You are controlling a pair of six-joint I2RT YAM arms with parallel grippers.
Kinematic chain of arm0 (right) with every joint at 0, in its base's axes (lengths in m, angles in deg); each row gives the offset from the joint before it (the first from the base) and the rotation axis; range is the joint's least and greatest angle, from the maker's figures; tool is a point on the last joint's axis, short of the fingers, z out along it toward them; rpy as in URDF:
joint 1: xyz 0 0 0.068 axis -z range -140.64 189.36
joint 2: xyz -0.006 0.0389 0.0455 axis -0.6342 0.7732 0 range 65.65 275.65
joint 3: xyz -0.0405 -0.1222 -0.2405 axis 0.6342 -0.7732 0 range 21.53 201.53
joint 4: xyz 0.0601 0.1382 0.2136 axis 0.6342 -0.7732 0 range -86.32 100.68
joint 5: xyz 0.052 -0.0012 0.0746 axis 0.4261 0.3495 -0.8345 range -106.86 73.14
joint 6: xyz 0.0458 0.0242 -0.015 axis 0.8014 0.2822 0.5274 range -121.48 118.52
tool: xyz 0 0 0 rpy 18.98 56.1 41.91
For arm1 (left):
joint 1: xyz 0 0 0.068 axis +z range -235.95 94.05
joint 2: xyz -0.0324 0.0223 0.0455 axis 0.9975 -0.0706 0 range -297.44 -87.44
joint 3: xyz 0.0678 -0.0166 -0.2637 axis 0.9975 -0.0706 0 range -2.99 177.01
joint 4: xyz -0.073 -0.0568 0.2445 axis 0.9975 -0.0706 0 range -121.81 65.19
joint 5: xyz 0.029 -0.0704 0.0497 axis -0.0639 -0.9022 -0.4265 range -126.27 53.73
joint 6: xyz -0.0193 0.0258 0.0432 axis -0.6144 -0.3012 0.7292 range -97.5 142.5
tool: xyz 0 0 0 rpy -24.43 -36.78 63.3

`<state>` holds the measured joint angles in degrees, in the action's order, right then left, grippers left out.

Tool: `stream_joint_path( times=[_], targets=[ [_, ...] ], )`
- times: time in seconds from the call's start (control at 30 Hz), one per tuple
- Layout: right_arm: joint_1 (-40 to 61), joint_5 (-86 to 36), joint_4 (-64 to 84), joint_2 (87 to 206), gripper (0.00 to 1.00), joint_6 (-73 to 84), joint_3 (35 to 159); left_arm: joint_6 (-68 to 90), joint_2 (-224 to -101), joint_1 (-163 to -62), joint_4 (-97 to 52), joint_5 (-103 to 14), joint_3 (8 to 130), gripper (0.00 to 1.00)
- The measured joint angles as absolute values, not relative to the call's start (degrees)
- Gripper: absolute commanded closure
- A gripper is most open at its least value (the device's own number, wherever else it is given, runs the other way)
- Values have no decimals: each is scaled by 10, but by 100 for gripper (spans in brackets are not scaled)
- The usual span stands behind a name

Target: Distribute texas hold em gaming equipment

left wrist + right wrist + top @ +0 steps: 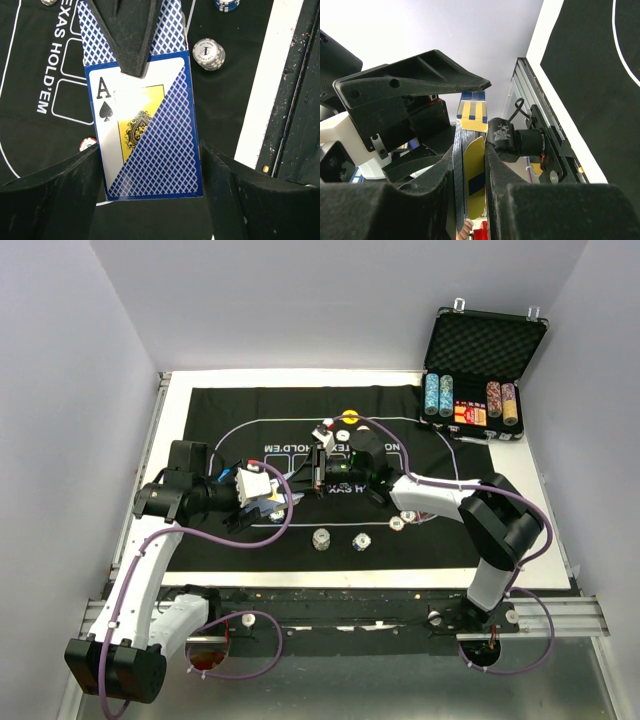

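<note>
Chip stacks (438, 395) are being kept in the open black case (486, 345). The deck box (150, 125) is being pinched above the mat (250, 410) by the right gripper (471, 150); the left gripper (150, 145) is being held astride it, contact unclear.

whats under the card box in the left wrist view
The black mat with white print, and a chip peeking out left of the box. The rest of that chip and the mat directly beneath are covered.
</note>
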<state>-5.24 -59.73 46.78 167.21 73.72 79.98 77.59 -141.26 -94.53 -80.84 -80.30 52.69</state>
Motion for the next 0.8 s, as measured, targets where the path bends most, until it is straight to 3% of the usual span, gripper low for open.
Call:
stream_joint_path(
  times=[0.47,0.67,0.8],
  targets=[
    [-58,-600,452,1676,80,739,815,774,-1414,-942,-802,-802,525,23],
    [-61,-600,444,1681,80,739,821,772,-1414,-940,-804,-795,520,37],
    [-63,-600,441,1682,79,739,821,773,-1415,-937,-807,-796,518,42]
  ],
)
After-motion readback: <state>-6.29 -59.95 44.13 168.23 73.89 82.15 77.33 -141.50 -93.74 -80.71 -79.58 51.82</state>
